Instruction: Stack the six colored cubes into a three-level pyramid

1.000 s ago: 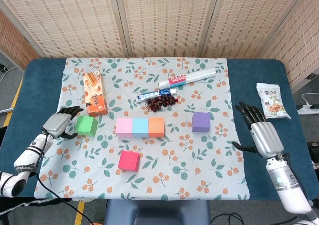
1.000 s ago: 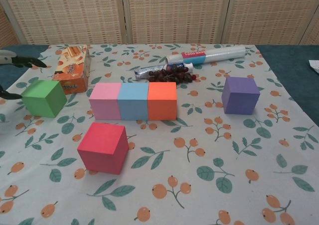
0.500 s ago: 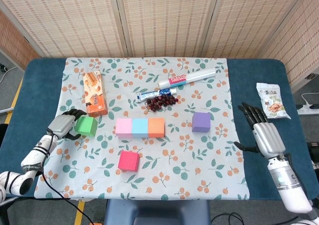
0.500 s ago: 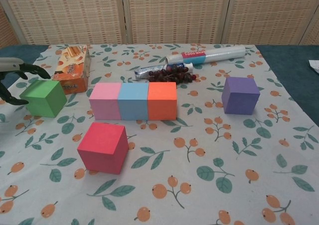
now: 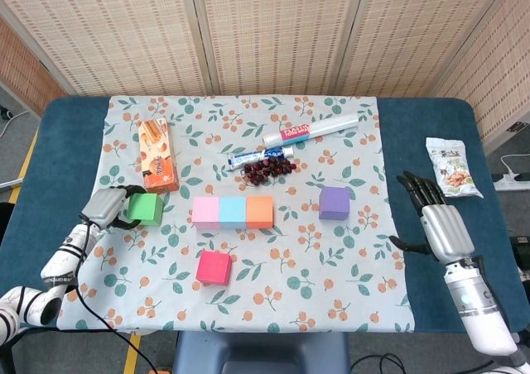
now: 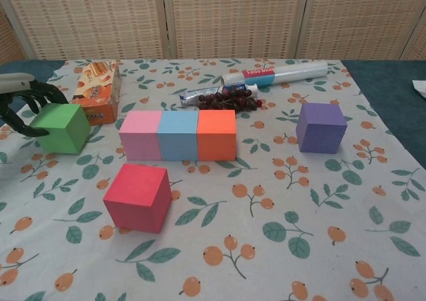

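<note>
A pink cube, a light blue cube and an orange cube stand touching in a row mid-table. In front of them lies a red cube, and a purple cube sits apart to the right. My left hand grips the green cube from its left side, with fingers over the back edge and thumb at the front. The chest view shows this left hand wrapped around the green cube. Above the blue cloth at the right, my right hand hovers open and holds nothing.
An orange biscuit box lies just behind the green cube. A toothpaste tube, a pile of dark berries and a white roll sit behind the cube row. A snack bag lies far right.
My left hand slid right and its fingers closed around the green cube, which shifted slightly. The right hand drew back a little and stays open.
</note>
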